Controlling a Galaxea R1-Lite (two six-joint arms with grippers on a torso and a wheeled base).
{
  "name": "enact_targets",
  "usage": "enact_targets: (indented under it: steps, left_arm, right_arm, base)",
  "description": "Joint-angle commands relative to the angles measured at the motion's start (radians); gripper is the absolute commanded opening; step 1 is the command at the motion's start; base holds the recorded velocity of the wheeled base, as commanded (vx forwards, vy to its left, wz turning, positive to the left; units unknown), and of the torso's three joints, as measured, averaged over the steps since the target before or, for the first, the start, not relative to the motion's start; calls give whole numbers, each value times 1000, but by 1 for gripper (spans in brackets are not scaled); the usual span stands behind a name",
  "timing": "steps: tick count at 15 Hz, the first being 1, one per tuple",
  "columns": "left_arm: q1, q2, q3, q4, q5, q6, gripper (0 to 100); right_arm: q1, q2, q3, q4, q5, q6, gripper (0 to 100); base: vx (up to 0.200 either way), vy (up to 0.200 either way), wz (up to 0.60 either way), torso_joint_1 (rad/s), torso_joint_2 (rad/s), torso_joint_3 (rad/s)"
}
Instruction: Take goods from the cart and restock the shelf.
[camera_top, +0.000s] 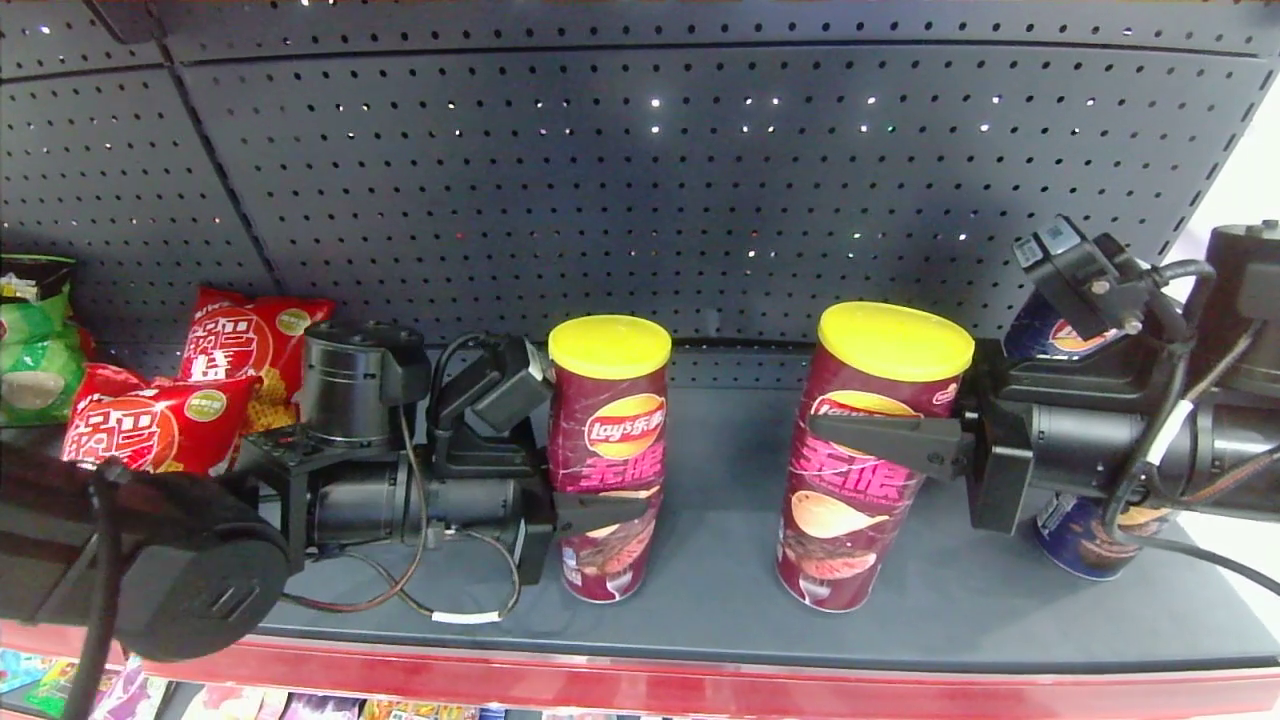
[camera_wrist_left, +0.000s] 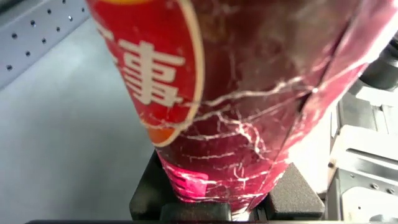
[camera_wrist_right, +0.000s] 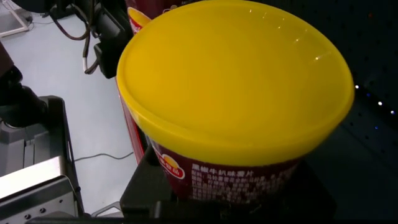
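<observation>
— What do the 2 arms look like?
— Black all over. The left arm (camera_top: 400, 500) carries a grey ribbed cylinder (camera_top: 345, 385), and thin cables (camera_top: 400, 592) loop beneath it, 1 with a white tag (camera_top: 465, 617).
— And the right arm (camera_top: 1100, 440)?
— Boxy black housing, thick black cables (camera_top: 1180, 330), a camera block (camera_top: 1075, 265) with a silver screw (camera_top: 1100, 287) and a white sticker (camera_top: 1050, 238). The right gripper (camera_top: 845, 400) has flat black fingers (camera_top: 880, 435).
</observation>
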Motion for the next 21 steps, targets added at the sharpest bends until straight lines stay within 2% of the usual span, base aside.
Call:
enact_targets:
  steps: [1, 12, 16, 21]
  left_arm:
    - [-1, 52, -39, -1, -1, -1, 0]
    - [-39, 58, -15, -2, -1, -1, 0]
    - [-68, 40, 4, -4, 1, -15, 0]
    - [-56, 34, 30, -4, 2, -15, 0]
  right_arm:
    - [-1, -1, 0, 0, 0, 0, 0]
    - [-1, 18, -3, 0, 2, 0, 0]
    - [-1, 30, -12, 0, 2, 0, 0]
    - [-1, 37, -17, 0, 2, 0, 0]
  base:
    - [0, 0, 0, 0, 0, 0]
    - [0, 0, 0, 0, 0, 0]
    - [0, 0, 0, 0, 0, 0]
    - [0, 0, 0, 0, 0, 0]
